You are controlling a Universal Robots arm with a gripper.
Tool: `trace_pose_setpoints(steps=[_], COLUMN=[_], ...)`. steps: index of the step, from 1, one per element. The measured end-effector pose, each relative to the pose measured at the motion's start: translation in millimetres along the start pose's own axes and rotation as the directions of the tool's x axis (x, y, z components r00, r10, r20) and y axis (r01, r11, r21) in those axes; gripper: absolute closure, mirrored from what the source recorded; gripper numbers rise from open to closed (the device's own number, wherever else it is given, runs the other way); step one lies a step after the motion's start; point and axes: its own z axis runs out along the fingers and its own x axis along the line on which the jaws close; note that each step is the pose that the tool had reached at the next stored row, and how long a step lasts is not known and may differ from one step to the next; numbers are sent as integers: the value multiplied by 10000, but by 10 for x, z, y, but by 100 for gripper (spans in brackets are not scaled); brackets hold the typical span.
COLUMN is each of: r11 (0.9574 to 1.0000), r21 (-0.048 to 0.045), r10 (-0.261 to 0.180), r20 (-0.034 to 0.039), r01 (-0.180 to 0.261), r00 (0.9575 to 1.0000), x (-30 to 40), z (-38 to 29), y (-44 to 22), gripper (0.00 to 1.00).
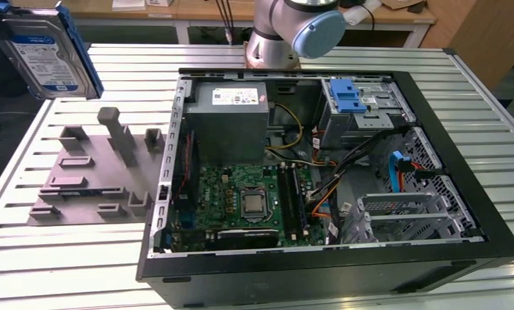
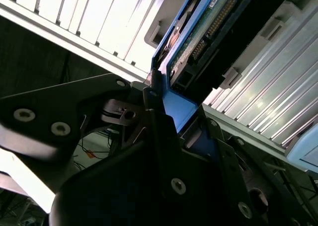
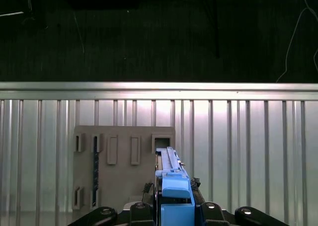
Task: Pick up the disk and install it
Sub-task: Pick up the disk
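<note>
**Disk in the air, clamped by its bracket**

My gripper (image 2: 180, 117) is closed on the blue plastic bracket that frames the disk (image 1: 43, 55). In both wrist views the blue bracket sits squeezed between my two black fingers (image 2: 154, 112), with no gap showing on either side. The first wrist view looks along the disk's (image 3: 169, 161) thin edge as it runs straight out from the gripper (image 3: 174, 206). The second wrist view shows its green circuit-board face (image 2: 208, 35).

In the exterior view the disk hangs high at that view's left, label toward the camera and leaning a little. It is well clear of the grey slotted fixture (image 1: 84, 174) on the slatted aluminium table (image 1: 68, 258), and touches none of the fixture's posts.

The open computer case (image 1: 326, 284) lies well apart, toward the exterior view's right. Inside it are the grey power-supply box (image 1: 231, 123), the green motherboard (image 1: 239, 200) and, at the far end, the metal cage with the blue latch (image 1: 354, 97).

As I judge it, the step in hand is the carry. My hold is on plastic, not on the metal body, so a slip or twist is the risk. A slow, level path suits it, with the disk's long edge square to my fingers and plenty of height over the fixture's tall posts and the case wall. The loose orange and blue cables (image 1: 395, 171) in the case could snag a corner.
</note>
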Motion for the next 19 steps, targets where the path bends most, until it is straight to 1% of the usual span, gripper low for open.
trace_pose_setpoints(steps=[19], r11=[10000], r21=[-1], r10=[0], r20=[0], r01=[0], r00=[10000], x=[-3], z=[-139], y=[3], gripper=[64])
